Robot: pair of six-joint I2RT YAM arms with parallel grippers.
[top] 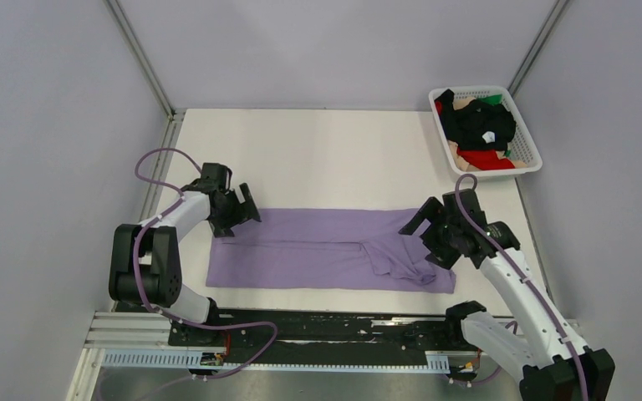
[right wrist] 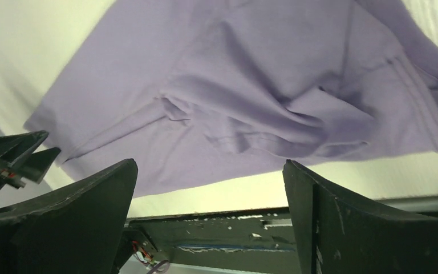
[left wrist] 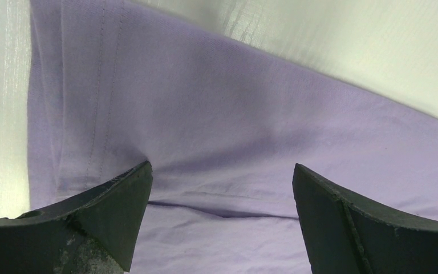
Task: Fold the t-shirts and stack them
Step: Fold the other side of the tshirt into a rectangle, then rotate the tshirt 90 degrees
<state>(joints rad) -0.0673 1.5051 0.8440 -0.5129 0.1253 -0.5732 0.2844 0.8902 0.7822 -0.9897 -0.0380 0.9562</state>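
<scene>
A lavender-purple t-shirt (top: pixel 326 248) lies folded into a long band across the near half of the white table (top: pixel 326 150). A crease runs along its middle, and the cloth bunches near its right end. My left gripper (top: pixel 238 215) is open and empty just above the shirt's far left corner; the left wrist view shows purple cloth (left wrist: pixel 222 131) between its fingers. My right gripper (top: pixel 422 238) is open and empty above the shirt's right end; the right wrist view shows the bunched cloth (right wrist: pixel 274 108). Black, red, beige and green shirts (top: pixel 478 127) lie heaped in the basket.
A white lattice basket (top: pixel 531 150) stands at the table's far right corner. Grey walls close in the table on three sides. A black rail (top: pixel 326 322) with both arm bases runs along the near edge. The left arm's fingers (right wrist: pixel 17 157) show in the right wrist view.
</scene>
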